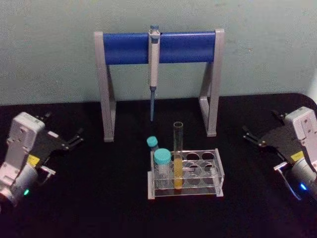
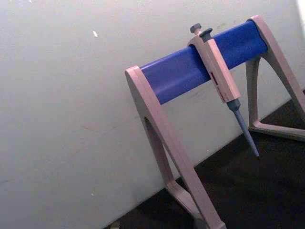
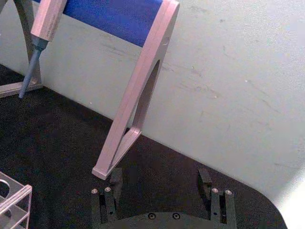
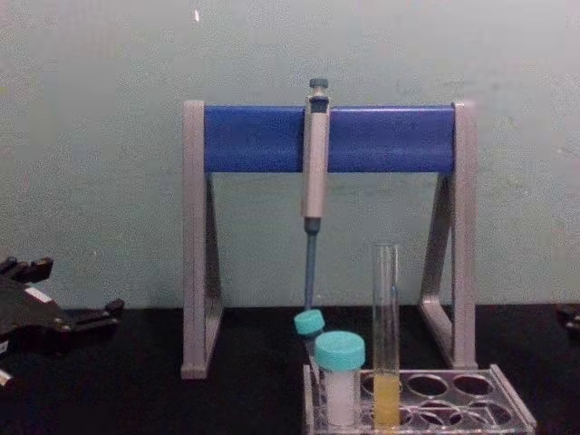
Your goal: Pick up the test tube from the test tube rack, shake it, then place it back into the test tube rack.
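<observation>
Mid black tabletop (image 1: 99, 208): tall clear glass test tube (image 1: 178, 158), yellow liquid, upright in low clear plastic rack (image 1: 218, 171). Left gripper (image 1: 77, 138) parked at left edge, fingers spread; right gripper (image 1: 247, 135) at right edge, likewise wide.

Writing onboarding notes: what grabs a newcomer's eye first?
The blue-barred stand at the back, a pipette hanging from it. In front, the test tube of yellow liquid stands in the test tube rack; left pincer and right pincer rest open at either side.
</observation>
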Available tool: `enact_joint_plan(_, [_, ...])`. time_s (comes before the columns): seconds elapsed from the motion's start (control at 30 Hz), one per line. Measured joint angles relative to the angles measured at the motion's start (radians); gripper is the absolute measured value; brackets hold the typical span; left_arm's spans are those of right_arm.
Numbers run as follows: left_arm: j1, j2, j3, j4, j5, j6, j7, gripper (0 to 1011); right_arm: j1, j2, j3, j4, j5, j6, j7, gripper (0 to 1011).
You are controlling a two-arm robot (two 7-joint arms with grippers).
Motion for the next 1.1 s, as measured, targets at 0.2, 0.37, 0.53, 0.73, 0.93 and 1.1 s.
enact_joint_plan(0.2, [0.0, 0.0, 0.0, 0.0, 0.0, 0.0, 0.0, 1001, 0.0, 0.0, 0.0, 0.0, 0.0, 0.0, 0.0, 1000])
enact_joint_plan(0.37, [0.0, 0.0, 0.0, 0.0, 0.0, 0.0, 0.0, 1001, 0.0, 0.0, 0.0, 0.0, 0.0, 0.0, 0.0, 1000])
enact_joint_plan(0.53, [0.0, 0.0, 0.0, 0.0, 0.0, 0.0, 0.0, 1001, 0.0, 0.0, 0.0, 0.0, 0.0, 0.0, 0.0, 1000])
enact_joint_plan(0.73, [0.0, 0.0, 0.0, 0.0, 0.0, 0.0, 0.0, 1001, 0.0, 0.0, 0.0, 0.0, 0.0, 0.0, 0.0, 1000])
enact_joint_plan(0.93, [0.0, 0.0, 0.0, 0.0, 0.0, 0.0, 0.0, 1001, 0.0, 0.0, 0.0, 0.0, 0.0, 0.0, 0.0, 1000])
enact_joint_plan(1.1, [0.0, 0.0, 0.0, 0.0, 0.0, 0.0, 0.0, 1001, 0.0, 0.0, 0.0, 0.0, 0.0, 0.0, 0.0, 1000])
